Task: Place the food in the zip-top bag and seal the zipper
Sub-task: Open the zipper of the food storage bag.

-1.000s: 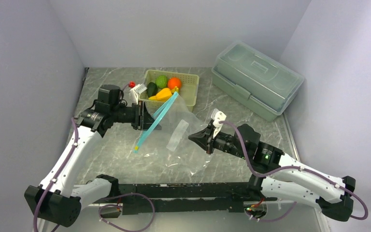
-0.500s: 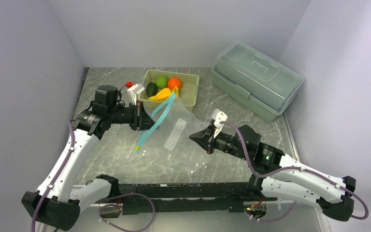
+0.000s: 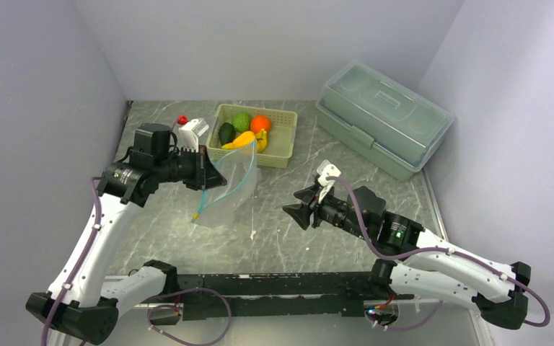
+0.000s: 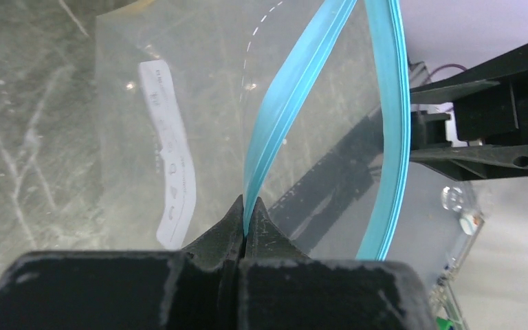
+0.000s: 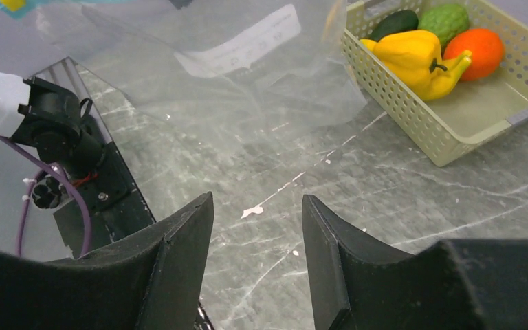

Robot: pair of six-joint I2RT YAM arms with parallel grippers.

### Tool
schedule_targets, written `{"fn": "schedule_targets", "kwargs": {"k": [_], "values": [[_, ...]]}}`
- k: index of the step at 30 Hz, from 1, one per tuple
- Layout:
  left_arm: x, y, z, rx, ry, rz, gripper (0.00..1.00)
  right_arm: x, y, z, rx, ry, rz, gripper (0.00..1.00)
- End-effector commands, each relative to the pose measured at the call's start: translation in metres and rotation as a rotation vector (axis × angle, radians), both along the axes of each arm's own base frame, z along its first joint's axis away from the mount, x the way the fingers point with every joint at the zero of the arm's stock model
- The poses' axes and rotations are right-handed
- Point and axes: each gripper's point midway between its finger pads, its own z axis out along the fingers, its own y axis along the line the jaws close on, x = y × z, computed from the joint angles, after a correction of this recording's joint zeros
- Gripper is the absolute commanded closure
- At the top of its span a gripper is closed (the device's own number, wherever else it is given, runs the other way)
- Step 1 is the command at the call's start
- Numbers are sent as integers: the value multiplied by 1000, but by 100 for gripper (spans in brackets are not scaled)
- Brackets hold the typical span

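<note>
Left wrist: zipper [image 4: 283, 127] pinched between closed jaws.

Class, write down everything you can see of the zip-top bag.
The zip-top bag is clear, thin, crinkly plastic with a white printed label and a light blue zipper along its mouth. The mouth gapes, nothing inside. The left gripper pinches one zipper strip, holding the bag up near the basket; nothing else grips it.

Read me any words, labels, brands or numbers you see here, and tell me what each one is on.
White label on the zip-top bag: tiny printed marks, too blurred to read.
Basket, lidded box: no writing visible.
Nothing else legible.
</note>
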Motion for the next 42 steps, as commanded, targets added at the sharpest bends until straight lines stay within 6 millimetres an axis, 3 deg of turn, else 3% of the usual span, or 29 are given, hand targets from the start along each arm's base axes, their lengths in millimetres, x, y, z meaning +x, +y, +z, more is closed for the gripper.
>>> {"fn": "schedule_targets", "kwargs": {"k": [1, 5, 11, 17, 22, 30, 42], "values": [[7, 12, 12, 115, -96, 69, 100, 5, 0, 34, 62, -14, -37, 47], [10, 16, 0, 236, -101, 111, 100, 6, 8, 42, 68, -2, -26, 50], [17, 23, -13, 367, -103, 177, 100, 8, 16, 57, 81, 5, -15, 62], [22, 23, -20, 444, -106, 213, 100, 10, 31, 71, 118, 24, 3, 100], [24, 19, -29, 563, -121, 242, 100, 22, 49, 82, 149, 57, -30, 100], [16, 3, -46, 735, -171, 267, 100, 45, 74, 75, 168, 138, -116, 100], [9, -12, -49, 674, -164, 287, 100, 55, 85, 49, 250, 271, -196, 100]]}}
